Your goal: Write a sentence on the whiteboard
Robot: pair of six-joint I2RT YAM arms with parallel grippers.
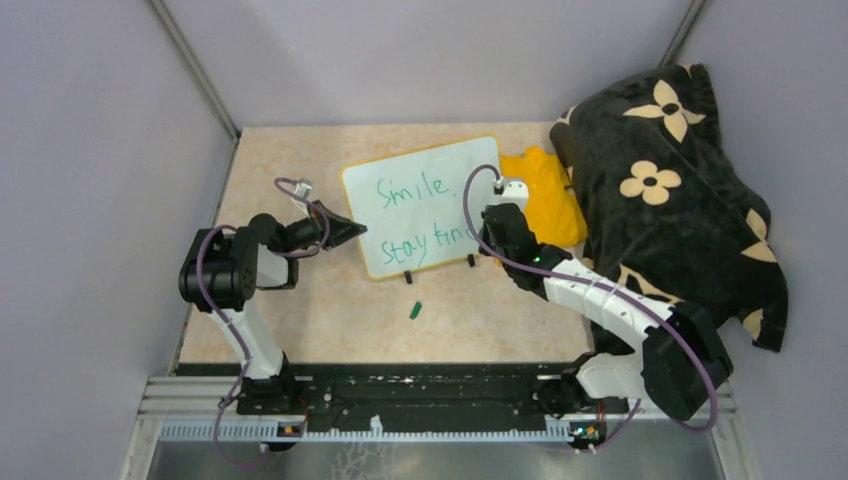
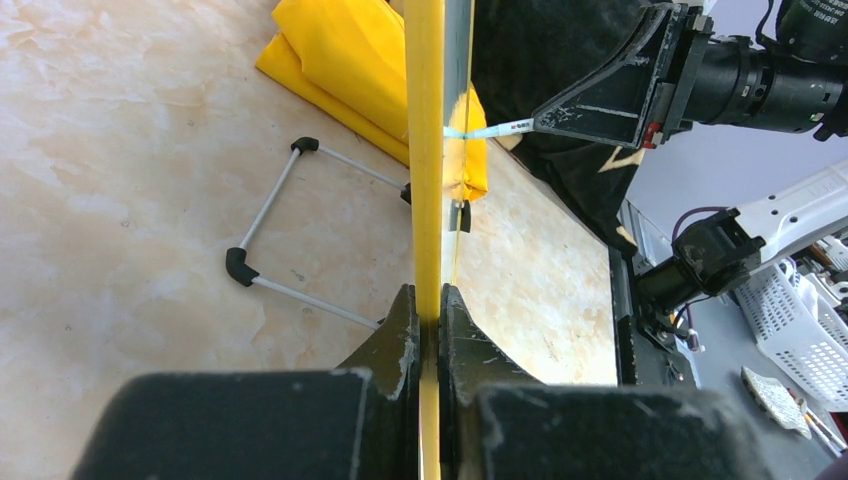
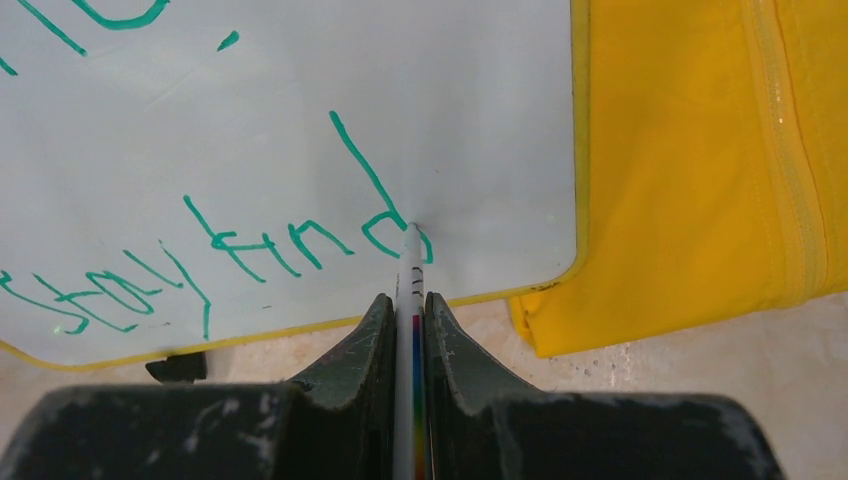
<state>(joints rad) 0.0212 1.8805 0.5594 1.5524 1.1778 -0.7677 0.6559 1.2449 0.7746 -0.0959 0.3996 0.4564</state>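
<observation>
The whiteboard (image 1: 425,205) stands tilted on its two black feet in the middle of the table. Green lettering (image 1: 412,188) reads "Smile." above "stay kind" (image 3: 250,250). My left gripper (image 1: 355,232) is shut on the board's left yellow frame (image 2: 425,150), seen edge-on between its jaws (image 2: 430,300). My right gripper (image 1: 487,240) is shut on a thin white marker (image 3: 411,290) with a rainbow stripe. The marker's tip touches the board at the "d" near the lower right corner. The left wrist view also shows the marker (image 2: 495,130) reaching the board from the right gripper (image 2: 620,95).
A small green marker cap (image 1: 414,310) lies on the table in front of the board. A yellow cloth (image 1: 550,195) sits just right of the board. A black floral blanket (image 1: 670,180) fills the right side. The board's wire stand (image 2: 270,215) rests behind it.
</observation>
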